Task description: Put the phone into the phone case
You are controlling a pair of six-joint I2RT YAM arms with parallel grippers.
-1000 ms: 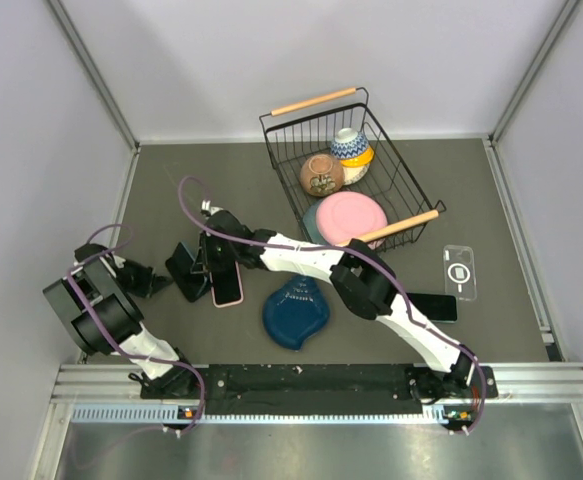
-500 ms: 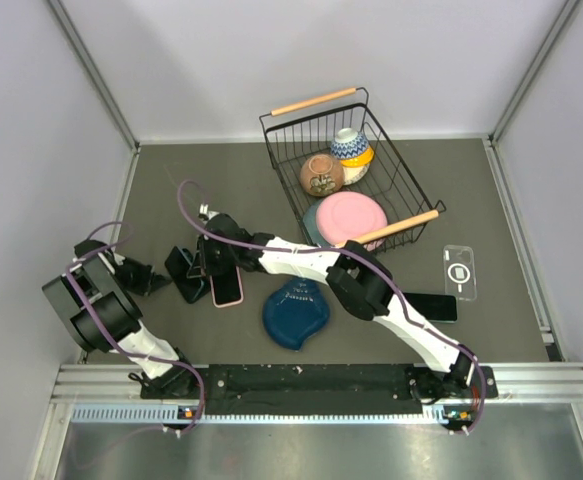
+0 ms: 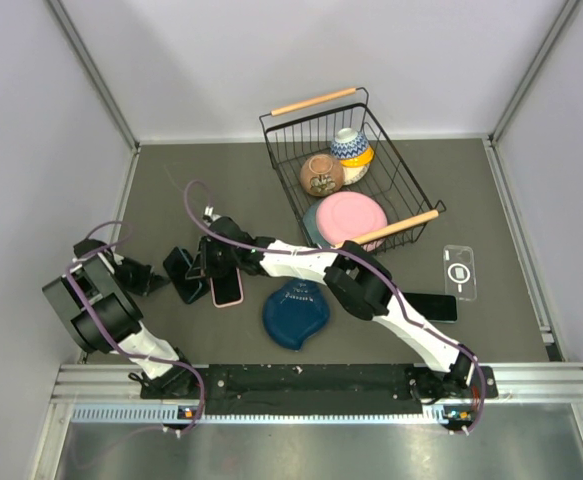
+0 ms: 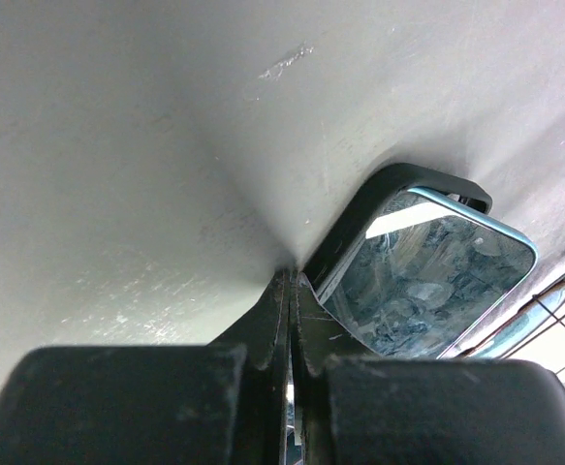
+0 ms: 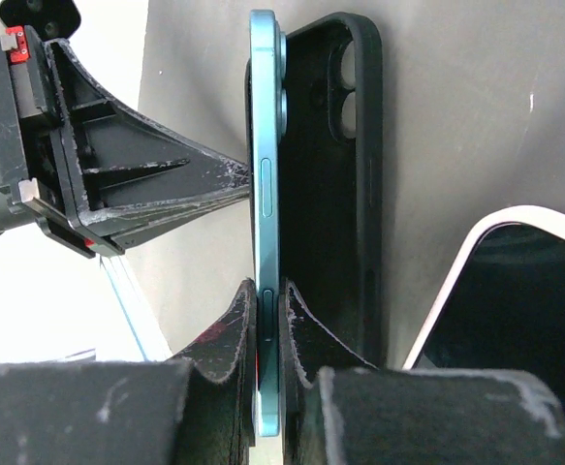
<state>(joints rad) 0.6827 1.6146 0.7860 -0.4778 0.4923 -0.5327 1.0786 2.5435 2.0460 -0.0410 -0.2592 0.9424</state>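
Note:
The phone (image 5: 266, 145) is teal and is tilted, screen up, with my right gripper (image 5: 270, 291) shut on its lower side. Its back faces the open hollow of the black phone case (image 5: 345, 194), which lies on the table beneath it, touching or nearly so. My left gripper (image 4: 290, 281) is shut with nothing between its fingers. Its tips press at the corner where the case rim (image 4: 398, 179) meets the phone's glass (image 4: 427, 271). From above, the case (image 3: 184, 272) sits left of centre, between the left gripper (image 3: 166, 279) and the right gripper (image 3: 208, 264).
A second phone in a pink case (image 3: 228, 286) lies just right of the grippers, with a blue plate (image 3: 296, 312) beyond it. A wire basket (image 3: 408, 188) holds bowls and a pink plate. At the right lie a clear case (image 3: 459, 272) and a black phone (image 3: 431, 306).
My right gripper has moved and turned slightly with the phone. The left arm has stayed still.

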